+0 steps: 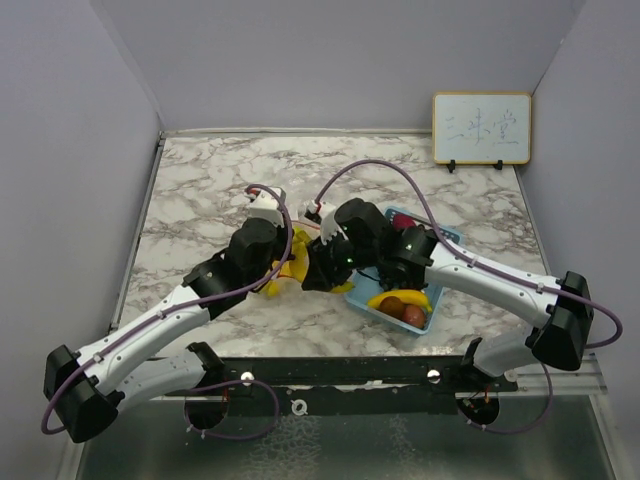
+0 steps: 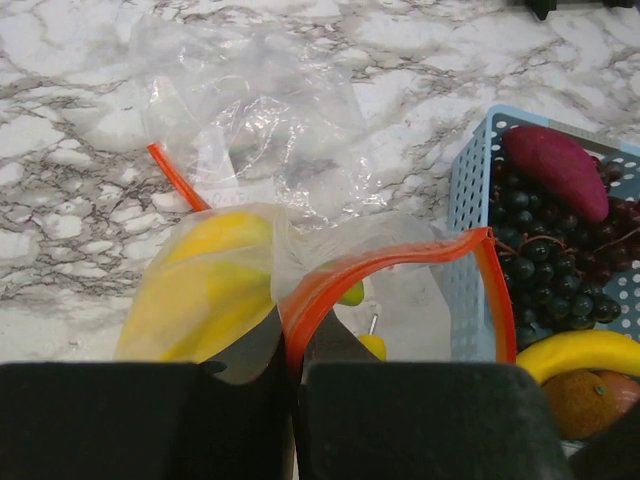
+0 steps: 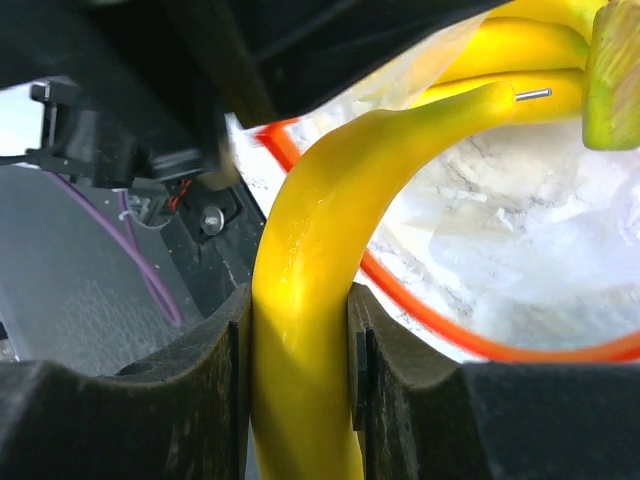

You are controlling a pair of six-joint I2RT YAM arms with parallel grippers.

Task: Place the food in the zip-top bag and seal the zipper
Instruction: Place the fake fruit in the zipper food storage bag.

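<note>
My left gripper is shut on the orange zipper rim of the clear zip-top bag and holds its mouth arched open. My right gripper is shut on one yellow banana of the bunch, whose tip reaches over the rim into the mouth. More of the bananas show yellow through the bag's film. Dark grapes and the magenta piece lie in the blue basket. In the top view both wrists crowd over the bananas.
The basket sits right of the bag, clear of its rim. It also holds another banana and a brownish round fruit. A small whiteboard stands at the back right. Grey walls enclose the marble table.
</note>
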